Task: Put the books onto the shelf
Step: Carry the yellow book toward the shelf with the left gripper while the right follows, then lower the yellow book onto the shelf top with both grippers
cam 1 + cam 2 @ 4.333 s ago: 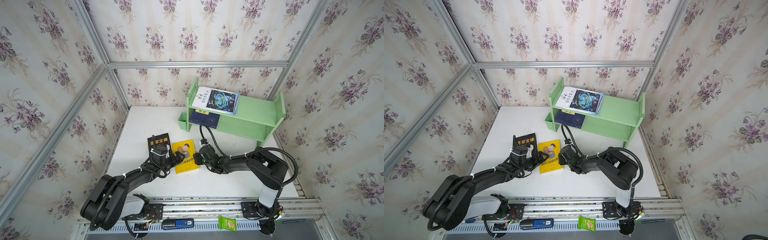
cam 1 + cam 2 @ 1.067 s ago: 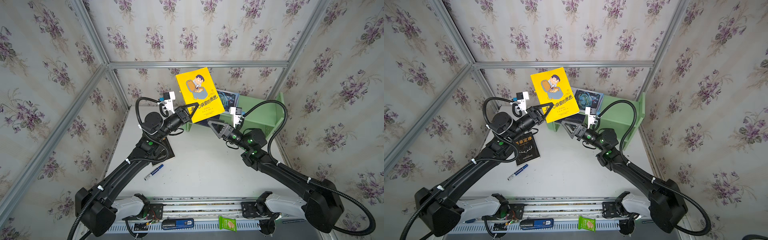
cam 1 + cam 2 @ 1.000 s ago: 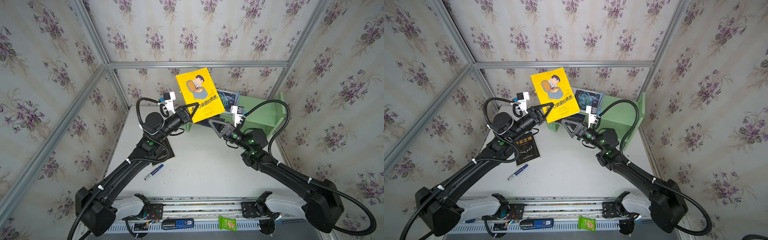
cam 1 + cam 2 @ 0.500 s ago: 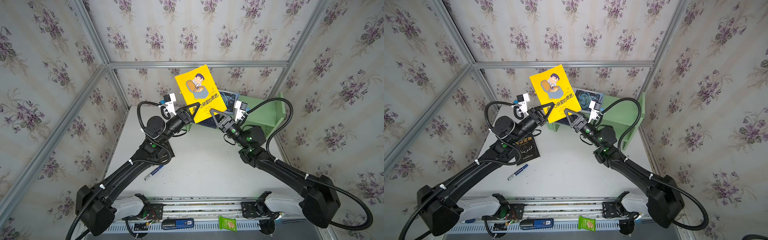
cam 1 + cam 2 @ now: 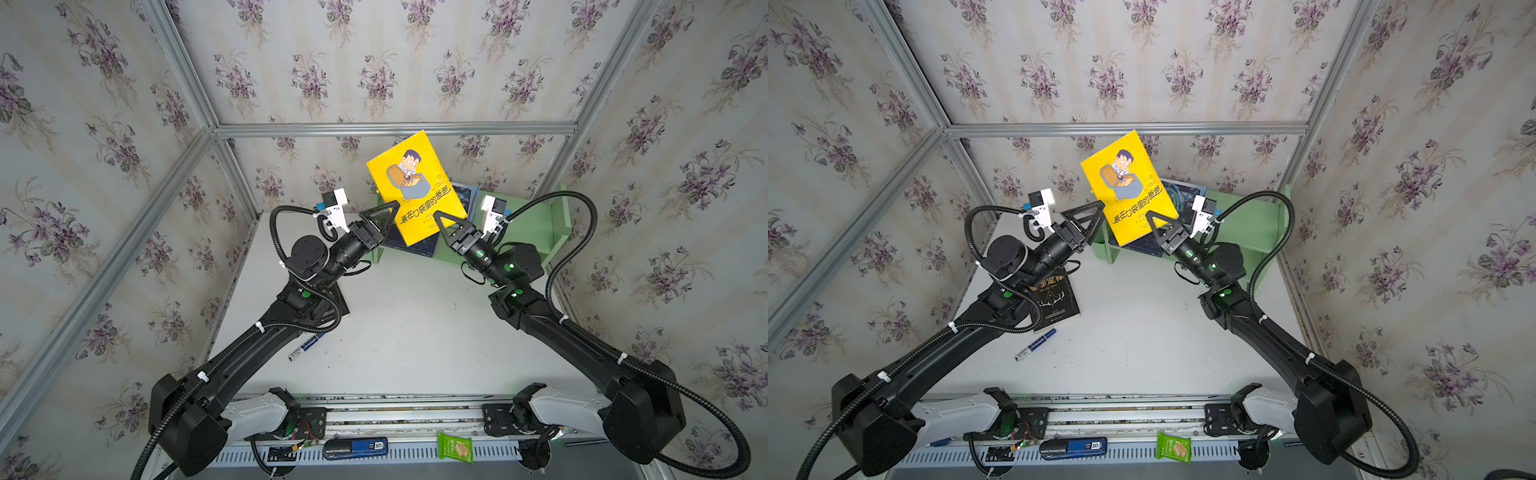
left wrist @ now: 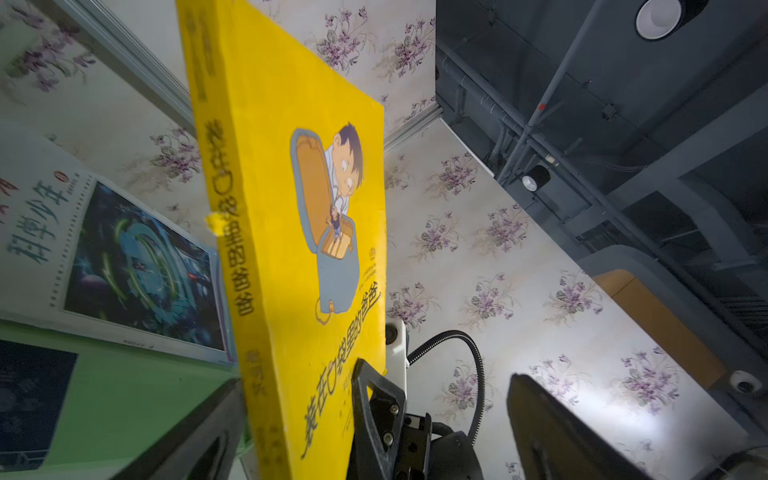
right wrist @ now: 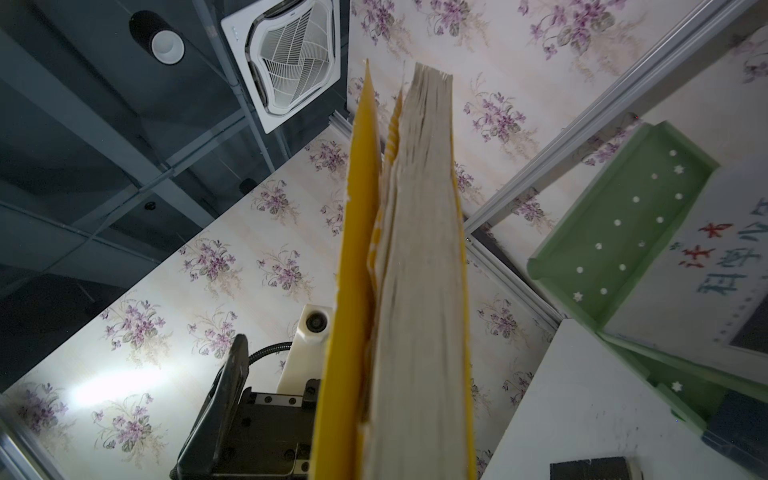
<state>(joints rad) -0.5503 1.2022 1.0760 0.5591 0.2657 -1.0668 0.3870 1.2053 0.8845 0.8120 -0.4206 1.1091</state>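
The right gripper (image 5: 441, 219) is clamped on the lower corner of the yellow book (image 5: 409, 183). One finger presses flat on the front cover in the left wrist view, and the page edges fill the middle of the right wrist view. The left gripper (image 5: 385, 217) stands wide apart. The book's spine side sits between its spread fingers and close to one of them, but whether it touches that finger I cannot tell. The book is held up in the air, standing on end and leaning a little, cover toward the top views, above the near end of the shelf (image 5: 536, 224). The shelf sits at the back of the table (image 5: 415, 332), toward the right arm's side. A white and blue book (image 6: 124, 266) lies flat on its upper tier, and a navy book (image 5: 419, 248) lies on the lower tier, partly hidden behind the yellow one. A black book (image 5: 1054, 303) lies on the table under the left arm, with a pen (image 5: 1036, 345) just beside it. A green packet (image 5: 455, 446) rests on the front rail.
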